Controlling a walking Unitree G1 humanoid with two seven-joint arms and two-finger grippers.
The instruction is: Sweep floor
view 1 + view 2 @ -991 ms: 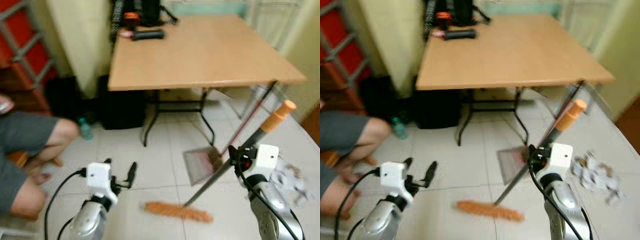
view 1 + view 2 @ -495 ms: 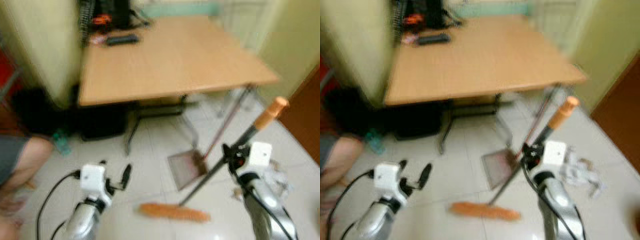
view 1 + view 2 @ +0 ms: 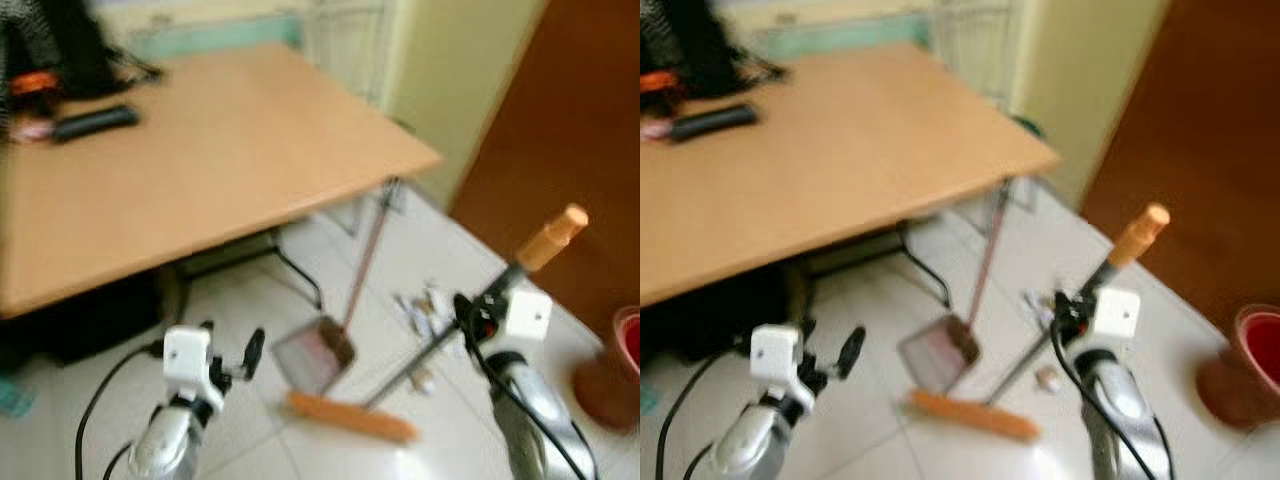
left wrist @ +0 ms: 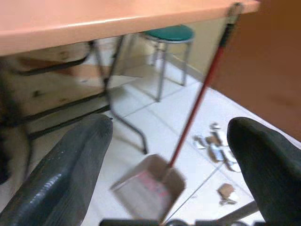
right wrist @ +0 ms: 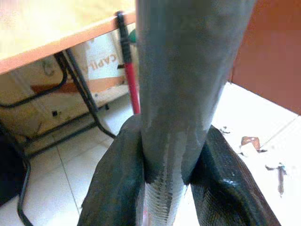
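- The floor [image 3: 330, 260] is laid with pale, glossy square tiles with thin grout lines; the head views are blurred.
- A brown wooden door [image 3: 560, 150] closes off the right side, next to a pale yellow wall [image 3: 440, 70].
- A light wooden bench [image 3: 190, 170] with a smooth flat top stands on thin black metal legs; a dark cylindrical object [image 3: 95, 120] lies near its far left edge.
- A round green stool [image 4: 168, 34] on metal legs stands beyond the bench.
- A red round pot [image 3: 1260, 350] sits on the floor at the far right.
- The broom, with a grey metal shaft [image 3: 430, 350], an orange grip at the top end [image 3: 553, 238] and a flat orange bristle head [image 3: 350, 417], leans from the right claw down to the tiles; its head rests on the floor in front of the robot.
- The right claw [image 5: 164, 188] is clamped around the broom shaft, one black finger on each side.
- A dustpan with a long red handle [image 3: 312, 357] sits on the floor just behind the broom head, its handle leaning against the bench edge.
- Small crumpled paper scraps [image 4: 216, 146] lie on the tiles near the dustpan, toward the door.
- The left claw [image 3: 232, 360] hangs above the floor with its rounded black fingers [image 4: 70, 169] spread wide, holding nothing.
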